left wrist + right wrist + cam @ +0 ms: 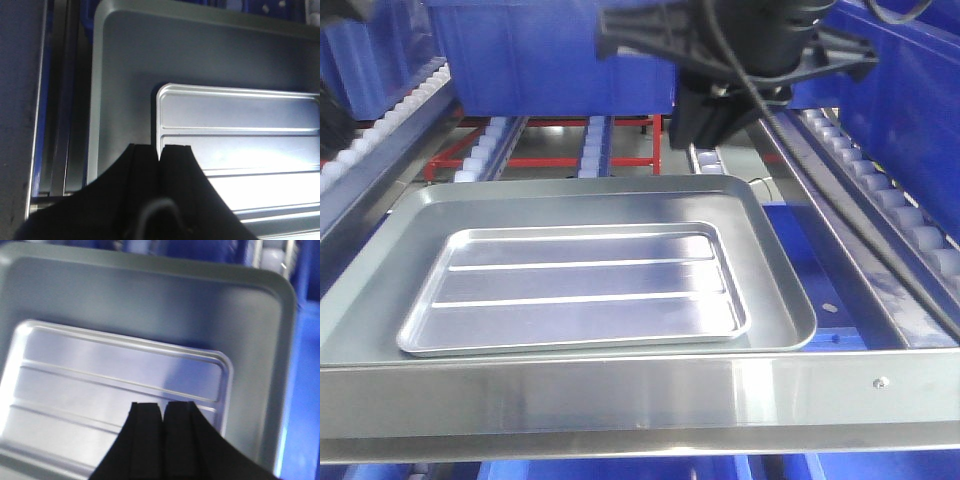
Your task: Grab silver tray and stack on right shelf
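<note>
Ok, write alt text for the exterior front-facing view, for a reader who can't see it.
A shiny silver tray with two raised ridges lies inside a larger, duller grey tray on a roller shelf with a broad steel front lip. A black robot arm hangs over the trays' far right corner, and a blue bin sits behind.

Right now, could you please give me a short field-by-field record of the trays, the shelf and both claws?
silver tray: lying flat inside the larger grey tray, ridges up
grey tray: resting on the front shelf, behind its front lip
left claw: shut, empty, above the silver tray's edge
right claw: shut, empty, over the silver tray
blue bin: further back on the rollers
</note>
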`<action>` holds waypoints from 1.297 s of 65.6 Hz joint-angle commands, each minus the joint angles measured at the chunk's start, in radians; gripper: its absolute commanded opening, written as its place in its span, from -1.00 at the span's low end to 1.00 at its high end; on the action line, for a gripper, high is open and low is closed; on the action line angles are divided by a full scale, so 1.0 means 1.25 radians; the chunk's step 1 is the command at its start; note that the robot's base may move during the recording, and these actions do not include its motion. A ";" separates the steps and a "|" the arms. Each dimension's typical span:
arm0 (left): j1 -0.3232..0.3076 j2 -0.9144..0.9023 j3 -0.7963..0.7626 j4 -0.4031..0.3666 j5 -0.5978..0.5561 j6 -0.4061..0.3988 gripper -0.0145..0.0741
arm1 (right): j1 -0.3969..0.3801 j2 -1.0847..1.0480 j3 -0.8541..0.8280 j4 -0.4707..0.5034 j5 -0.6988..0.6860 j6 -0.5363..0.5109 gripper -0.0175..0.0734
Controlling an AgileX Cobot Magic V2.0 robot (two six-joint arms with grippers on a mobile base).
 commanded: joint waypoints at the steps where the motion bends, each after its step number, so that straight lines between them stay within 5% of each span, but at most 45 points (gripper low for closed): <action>1: 0.001 -0.088 0.045 0.008 -0.132 0.005 -0.88 | 0.004 -0.092 0.038 -0.047 -0.136 -0.005 -0.51; 21: 0.001 -0.405 0.206 0.175 -0.216 0.005 -0.88 | 0.004 -0.384 0.251 -0.194 -0.301 -0.005 -0.51; 47: 0.001 -0.793 0.223 0.149 -0.084 0.005 -0.88 | 0.004 -0.827 0.441 -0.199 -0.165 -0.005 -0.51; 85: 0.001 -0.819 0.223 0.149 -0.074 0.005 -0.88 | 0.004 -0.905 0.446 -0.199 -0.143 -0.005 -0.51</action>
